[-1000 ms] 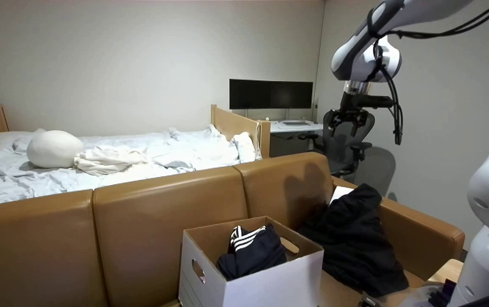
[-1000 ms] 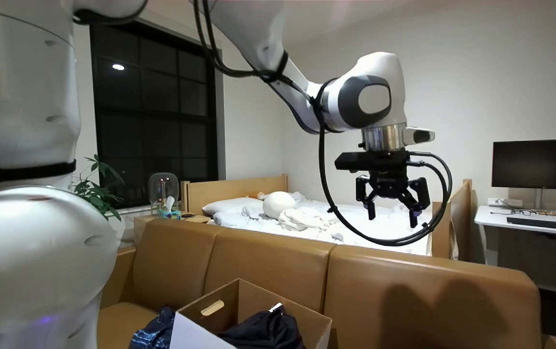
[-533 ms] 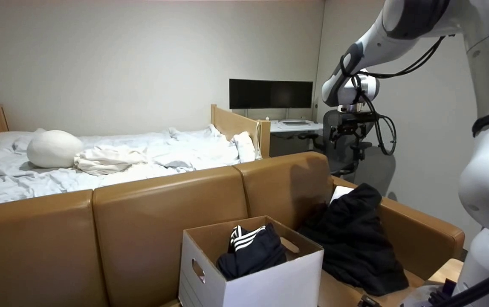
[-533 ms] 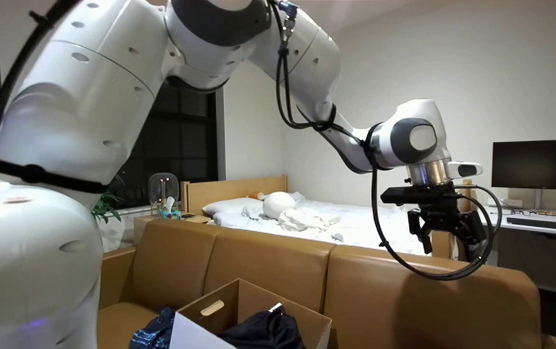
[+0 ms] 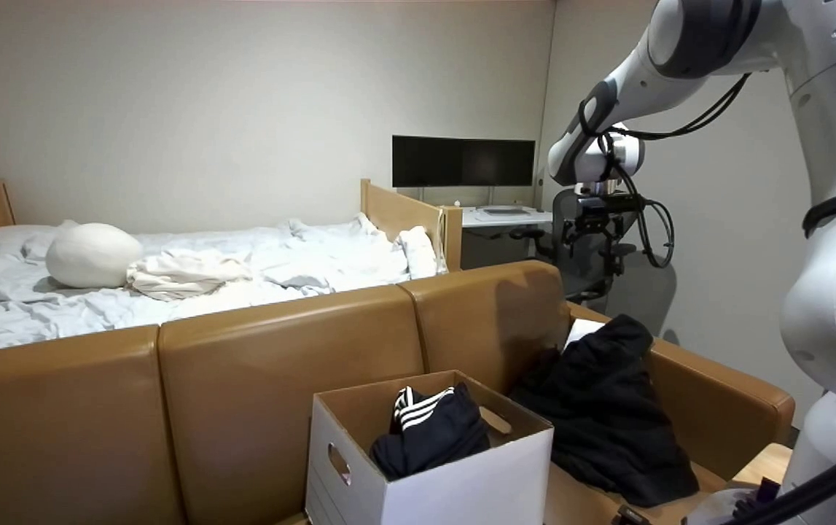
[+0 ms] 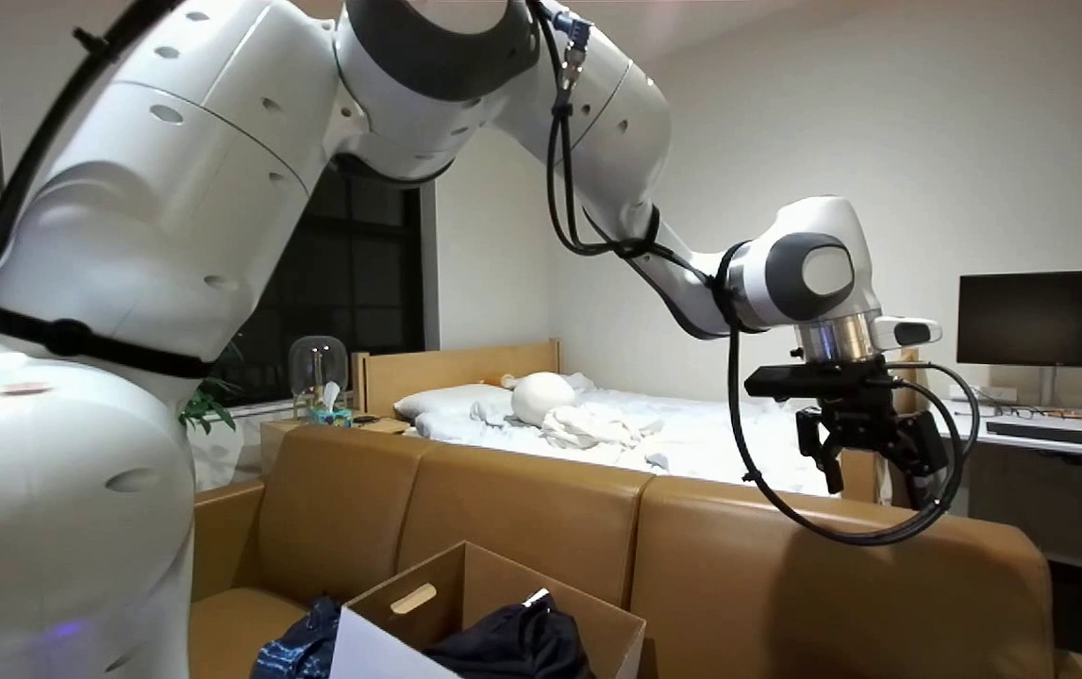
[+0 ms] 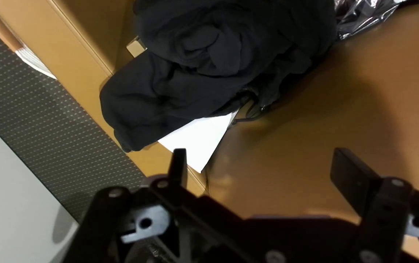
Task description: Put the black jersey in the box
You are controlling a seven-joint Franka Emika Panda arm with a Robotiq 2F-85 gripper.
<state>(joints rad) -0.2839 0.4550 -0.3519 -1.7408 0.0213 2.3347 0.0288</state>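
Wrist view shows the hand (image 7: 260, 164) with its fingers (image 7: 178, 166) wide apart, the brown surface of the sofa (image 7: 286, 175) filling the gap between them. Beyond the fingertips, and clear of them, lies a bunched black garment (image 7: 209, 73), with a corner of white sheet (image 7: 199, 140) sticking out from under its edge and some shiny crumpled film (image 7: 362, 18) just beside it. In an exterior view that garment lies on the sofa at the armrest (image 5: 724, 375) end, next to the box (image 5: 465, 485) and outside it, while the hand hangs in the air well above. The box stands upright on the sofa, its top uncovered, and inside it is a dark garment (image 5: 439, 437) with white stripes (two dark pieces of clothing, then, and I cannot tell which is the jersey meant). Just beside the box, in an exterior view, is a blue patterned cloth (image 6: 300, 646). Behind the sofa both exterior views show a bed (image 6: 465, 359) with rumpled pale bedding (image 5: 315, 266) and a round white object (image 5: 93, 255) on it, and, past its end, a white worktop (image 6: 960, 427) with a dark monitor (image 6: 1050, 321) over it. A black keyboard (image 6: 1040, 434) lies on the worktop in an exterior view.
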